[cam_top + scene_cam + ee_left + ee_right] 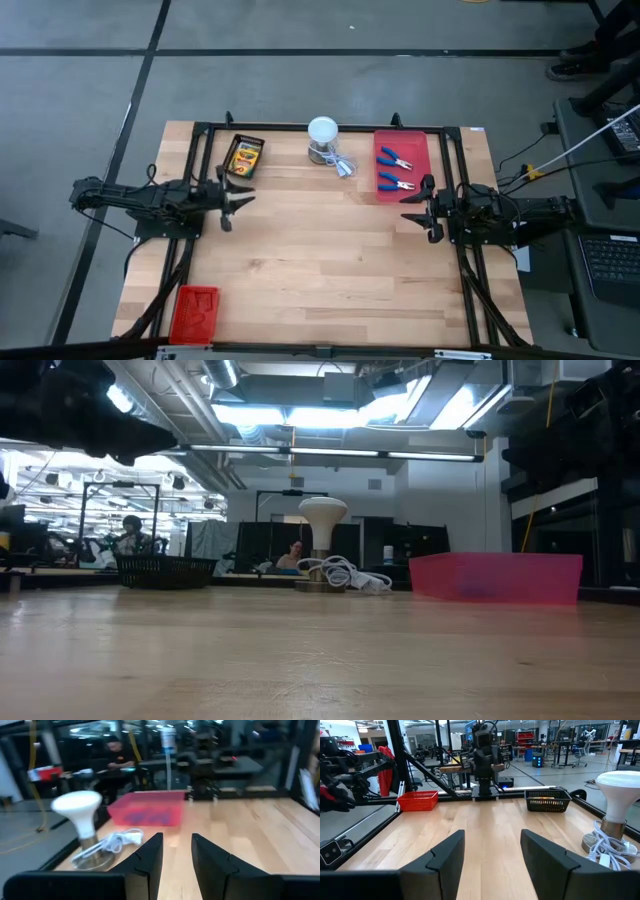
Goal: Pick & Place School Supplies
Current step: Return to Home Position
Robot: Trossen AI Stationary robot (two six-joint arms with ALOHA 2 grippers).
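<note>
With the left gripper (240,203) and right gripper (410,210) held open and empty, the pliers (394,158), lying in the red tray (417,150) just beside the right one, could be clipped if a retreat is swung wide.

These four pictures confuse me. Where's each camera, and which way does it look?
High: overhead, straight down on the wooden table; left arm, right arm show.
Low: table height, facing across to the white round-topped lamp; dark arm overhead.
Left wrist: past its own fingers toward the red plastic tray.
Right wrist: past its own fingers toward the left arm.
Shared: that lamp, in all four.
</note>
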